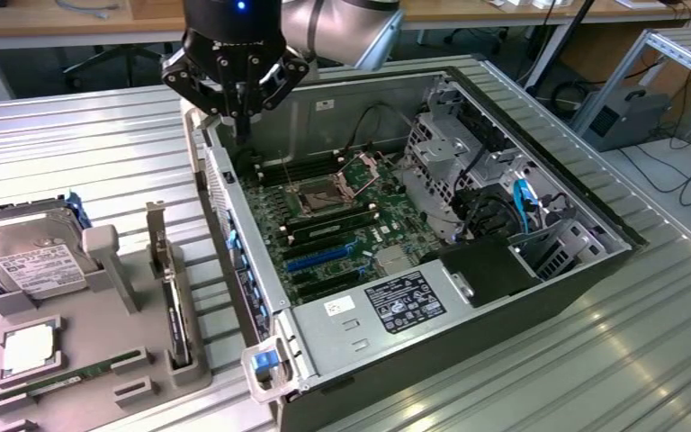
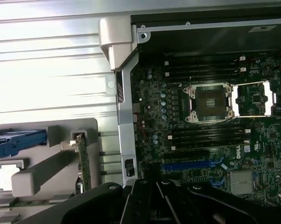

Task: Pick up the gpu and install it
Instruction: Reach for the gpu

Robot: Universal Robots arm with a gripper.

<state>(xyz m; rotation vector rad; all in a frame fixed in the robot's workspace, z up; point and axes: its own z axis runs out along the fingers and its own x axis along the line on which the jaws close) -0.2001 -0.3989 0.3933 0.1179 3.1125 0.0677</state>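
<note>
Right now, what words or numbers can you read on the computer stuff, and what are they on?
"DELL": white letters on the motherboard, beside the blue slot, only just readable.
Black label on the case's metal cover: print too small to read.
White label on the hard drive: too small to read.
White sticker beside the black label: blurred.

Claw (image 2: pixel 152 198) near motherboard (image 2: pixel 210 140), gpu (image 2: pixel 84 163) in holder (image 2: pixel 40 175)

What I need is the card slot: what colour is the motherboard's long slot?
The long slot is blue, clearest in the wrist view.
</note>
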